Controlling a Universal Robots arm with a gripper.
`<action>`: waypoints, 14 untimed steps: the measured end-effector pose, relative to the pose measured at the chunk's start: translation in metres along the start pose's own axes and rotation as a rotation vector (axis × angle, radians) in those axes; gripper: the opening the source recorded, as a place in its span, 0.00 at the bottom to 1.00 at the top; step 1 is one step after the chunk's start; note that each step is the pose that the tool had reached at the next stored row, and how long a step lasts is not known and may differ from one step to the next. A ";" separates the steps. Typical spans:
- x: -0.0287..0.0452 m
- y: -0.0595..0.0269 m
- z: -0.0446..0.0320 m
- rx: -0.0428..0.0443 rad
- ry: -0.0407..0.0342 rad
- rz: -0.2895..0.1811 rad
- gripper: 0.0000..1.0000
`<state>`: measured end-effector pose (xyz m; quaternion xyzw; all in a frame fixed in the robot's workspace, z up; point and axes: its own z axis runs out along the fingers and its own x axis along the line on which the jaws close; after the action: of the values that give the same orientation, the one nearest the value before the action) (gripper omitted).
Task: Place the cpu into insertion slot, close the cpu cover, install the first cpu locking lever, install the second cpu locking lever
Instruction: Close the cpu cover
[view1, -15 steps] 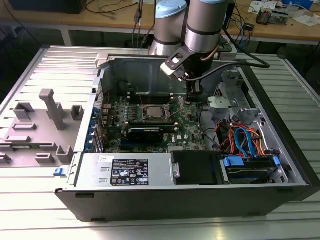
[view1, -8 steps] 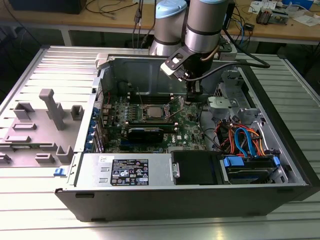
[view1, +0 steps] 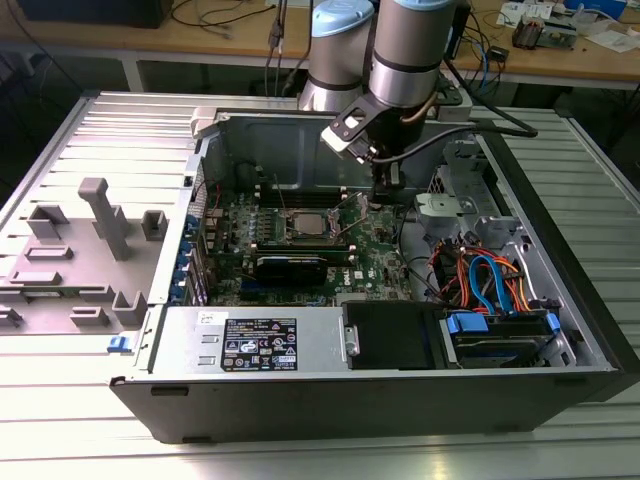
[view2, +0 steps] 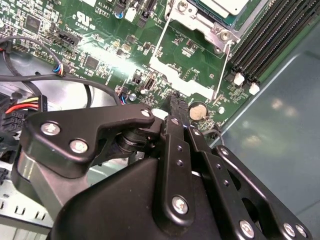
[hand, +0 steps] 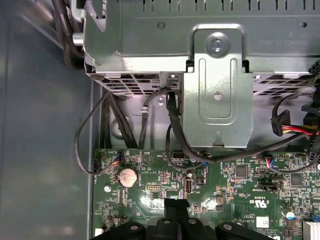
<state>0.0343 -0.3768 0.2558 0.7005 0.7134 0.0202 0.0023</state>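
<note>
Your hand (view1: 384, 198) hangs low inside the open computer case (view1: 300, 400), over the green motherboard (view1: 380, 255), just to the exterior view's right of the insertion slot (view1: 288, 232). In both wrist views the fingers (view2: 173, 107) (hand: 176, 204) look pressed together into one black tip, with nothing pinched. You can't tell whether the tip touches the board. The cpu (view1: 310, 222) lies flat in the slot, grey top up, apart from the hand. In the second wrist view the cpu cover (view2: 202, 22) stands open, its silver frame swung up off the chip. There, the two thin sides of the open cover run out from the socket frame across the board toward the hand. A coin cell (view2: 198, 111) (hand: 127, 176) sits on the board just beside the tip. Black memory slots (view2: 260, 45) lie beside the socket. In the first wrist view a grey metal bracket (hand: 215, 85) stands past the board's edge. The case rests on a ribbed metal desk (view1: 80, 430), and a grey plastic fixture (view1: 95, 250) lies on the desk at the exterior view's left.
</note>
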 end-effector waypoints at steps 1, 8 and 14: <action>0.0000 0.0000 0.0023 0.0041 0.0002 -0.006 0.11; 0.0010 -0.0002 0.0064 0.0175 0.0006 -0.011 0.11; 0.0013 -0.0109 0.0058 0.0175 0.0006 -0.012 0.11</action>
<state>0.0236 -0.3756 0.2496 0.6960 0.7179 0.0141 -0.0040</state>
